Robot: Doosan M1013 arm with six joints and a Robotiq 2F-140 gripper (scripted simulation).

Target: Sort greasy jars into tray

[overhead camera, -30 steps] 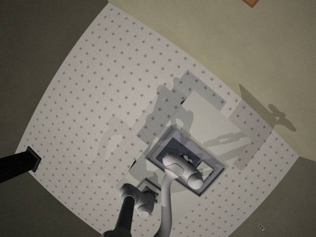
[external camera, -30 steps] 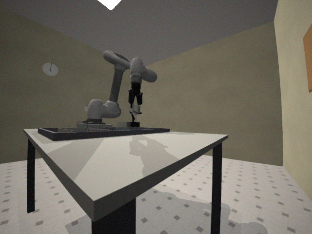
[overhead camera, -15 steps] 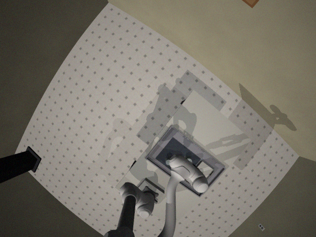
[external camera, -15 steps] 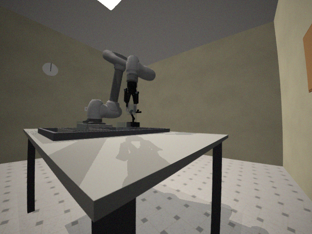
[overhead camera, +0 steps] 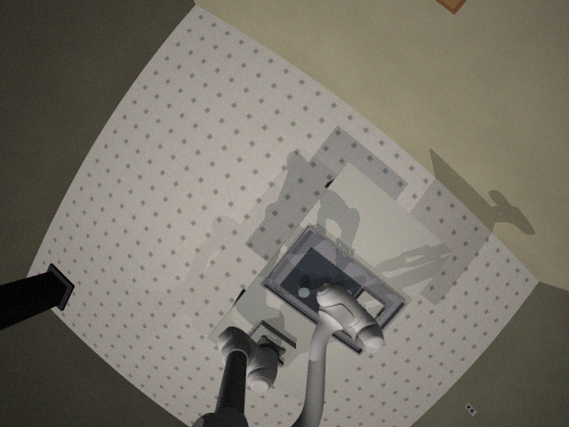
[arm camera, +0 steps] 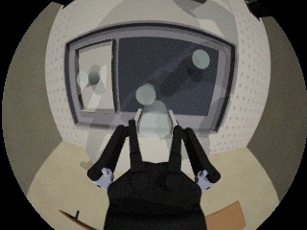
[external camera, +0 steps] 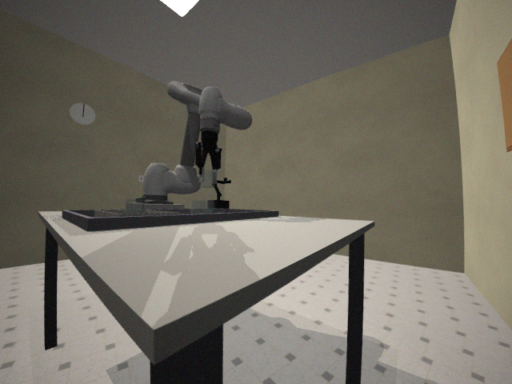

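My gripper (arm camera: 154,114) is shut on a clear glass jar (arm camera: 155,115) and holds it well above the table, as the exterior view (external camera: 209,175) also shows. Below it lies the dark drying mat (arm camera: 173,73) with two jars standing on it, one near the middle (arm camera: 146,94) and one at the far right (arm camera: 201,59). The lighter tray (arm camera: 96,86) lies to the left of the mat and holds at least one pale jar (arm camera: 90,79). In the overhead view my arm hides the gripper; one jar (overhead camera: 303,292) shows on the mat.
A dark raised frame (external camera: 165,217) surrounds the mat and tray on the steel table. My base (external camera: 154,194) and a small black stand (external camera: 221,192) are behind it. The table's front corner (external camera: 157,330) is far from the frame.
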